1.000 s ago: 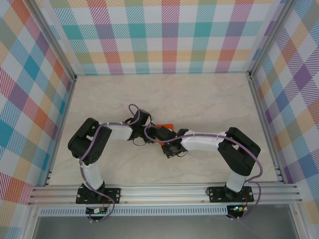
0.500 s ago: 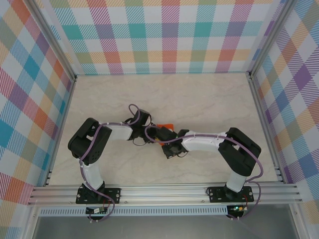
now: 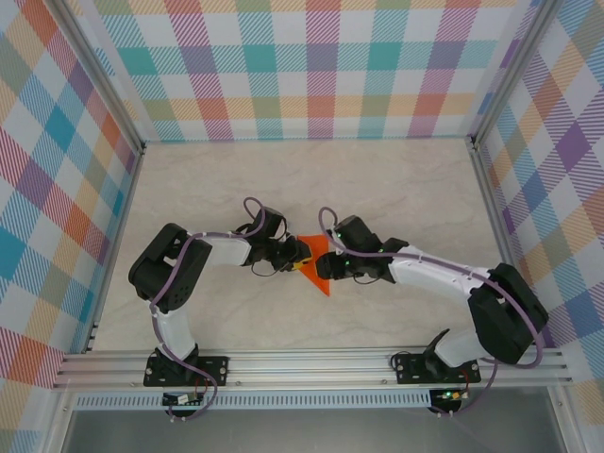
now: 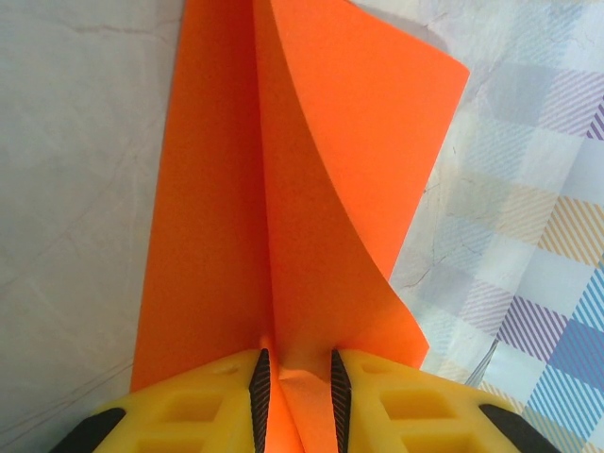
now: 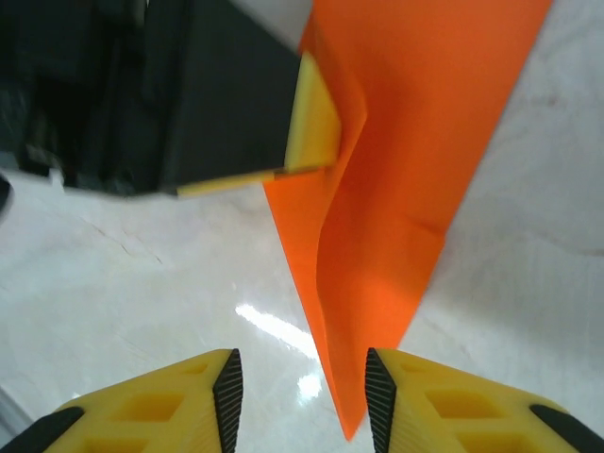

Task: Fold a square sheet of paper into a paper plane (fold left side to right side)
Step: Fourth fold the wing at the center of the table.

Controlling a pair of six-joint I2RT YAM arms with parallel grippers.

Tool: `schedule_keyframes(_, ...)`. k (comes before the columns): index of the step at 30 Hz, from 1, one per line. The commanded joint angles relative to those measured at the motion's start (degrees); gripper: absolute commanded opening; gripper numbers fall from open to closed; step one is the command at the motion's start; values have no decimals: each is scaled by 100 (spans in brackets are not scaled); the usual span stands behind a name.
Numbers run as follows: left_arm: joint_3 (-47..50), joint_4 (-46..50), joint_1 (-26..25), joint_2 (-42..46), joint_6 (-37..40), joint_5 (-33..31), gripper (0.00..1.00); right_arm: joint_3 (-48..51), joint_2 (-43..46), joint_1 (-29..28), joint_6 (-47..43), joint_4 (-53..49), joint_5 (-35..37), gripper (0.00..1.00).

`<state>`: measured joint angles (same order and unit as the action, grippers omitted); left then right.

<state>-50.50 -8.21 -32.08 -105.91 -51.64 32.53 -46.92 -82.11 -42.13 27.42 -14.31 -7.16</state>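
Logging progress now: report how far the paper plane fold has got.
Done: the orange sheet already carries a raised centre crease. In hand: the left gripper pinches that crease; the right gripper stands open at the sheet's point. Remaining: no finished dart shape yet.

No writing, label, brand, number or sign can be read anywhere. The orange sheet of paper (image 4: 311,189) pinched in the left tool (image 4: 295,382) is plain on every face that shows. The yellow pads (image 5: 142,415) of the right tool (image 5: 302,377) carry only moulded recesses. The checked walls (image 3: 321,66) and the marbled tabletop (image 3: 396,189) beyond both tools bear pattern, not lettering.
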Motion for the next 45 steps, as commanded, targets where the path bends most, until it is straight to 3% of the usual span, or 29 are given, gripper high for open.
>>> schedule_keyframes(1, 1, -98, -105, -206, 68, -1, 26, -92, -212, 302, 46, 295, -838, 39)
schedule_keyframes(6, -20, -76, -106, -200, 80, 16, 26, -601, -886, 499, 282, 257, -976, 32)
schedule_keyframes(15, -21, -41, -115, -175, 94, 7, 26, -720, -1552, 812, 706, 932, -1574, 29)
schedule_keyframes(35, -28, -67, -124, -184, 82, -1, 26, -811, -2092, 934, 989, 1263, -1831, 23)
schedule_keyframes(45, -14, -76, -132, -185, 72, 3, 26, -783, -2201, 935, 1037, 1319, -1821, 14)
